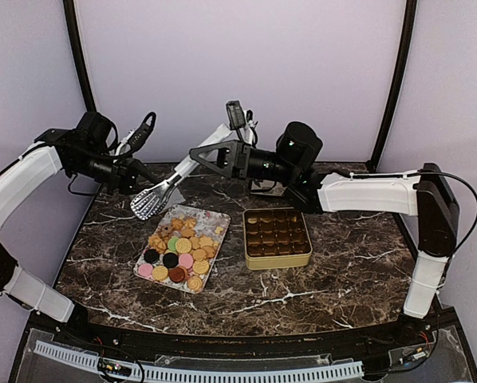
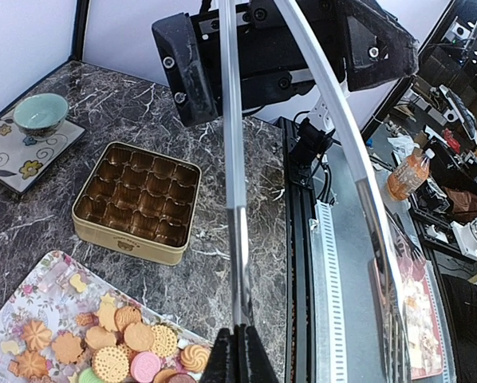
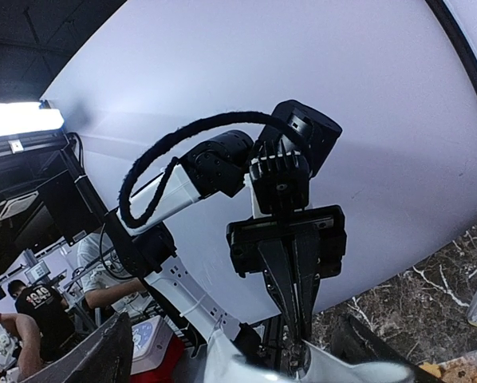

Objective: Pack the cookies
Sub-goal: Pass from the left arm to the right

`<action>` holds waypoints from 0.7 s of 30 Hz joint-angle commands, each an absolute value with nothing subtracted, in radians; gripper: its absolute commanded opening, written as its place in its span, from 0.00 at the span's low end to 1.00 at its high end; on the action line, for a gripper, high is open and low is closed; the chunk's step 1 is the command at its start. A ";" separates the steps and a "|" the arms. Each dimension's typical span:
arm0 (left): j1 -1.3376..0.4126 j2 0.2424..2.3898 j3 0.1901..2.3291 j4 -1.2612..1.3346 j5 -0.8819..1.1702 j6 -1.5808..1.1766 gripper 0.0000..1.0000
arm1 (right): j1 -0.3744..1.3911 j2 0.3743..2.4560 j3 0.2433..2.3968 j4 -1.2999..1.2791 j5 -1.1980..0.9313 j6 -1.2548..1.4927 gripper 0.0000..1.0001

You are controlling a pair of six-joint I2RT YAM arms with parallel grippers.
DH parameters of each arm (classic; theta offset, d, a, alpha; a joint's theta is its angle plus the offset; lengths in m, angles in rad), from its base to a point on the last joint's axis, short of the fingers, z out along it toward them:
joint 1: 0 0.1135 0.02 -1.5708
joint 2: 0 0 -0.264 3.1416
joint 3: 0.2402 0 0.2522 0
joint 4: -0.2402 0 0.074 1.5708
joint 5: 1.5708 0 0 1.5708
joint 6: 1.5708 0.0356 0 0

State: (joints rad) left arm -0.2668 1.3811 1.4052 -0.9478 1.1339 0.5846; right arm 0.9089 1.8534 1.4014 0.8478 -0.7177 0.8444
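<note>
The cookies lie heaped on a flowery tray, tan ones mixed with pink, green and dark discs. Right of it stands an empty gold tin with a brown divider insert. Silver tongs hang tilted above the tray's far end. My left gripper is shut on one arm of the tongs near their head. My right gripper stands open, its fingers on either side of the tongs' handle end.
A small teal bowl rests on a floral plate at the back of the marble table. Purple walls close in the sides and the back. A slotted cable rail runs along the near edge.
</note>
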 commanded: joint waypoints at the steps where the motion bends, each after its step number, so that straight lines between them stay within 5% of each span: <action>1: -0.272 1.338 1.388 -0.991 1.141 0.651 0.00 | 0.900 1.849 1.409 0.886 -0.749 0.858 0.83; 21: -0.274 1.326 1.391 -0.970 1.147 0.654 0.00 | 0.885 1.919 1.434 0.962 -0.865 0.979 0.70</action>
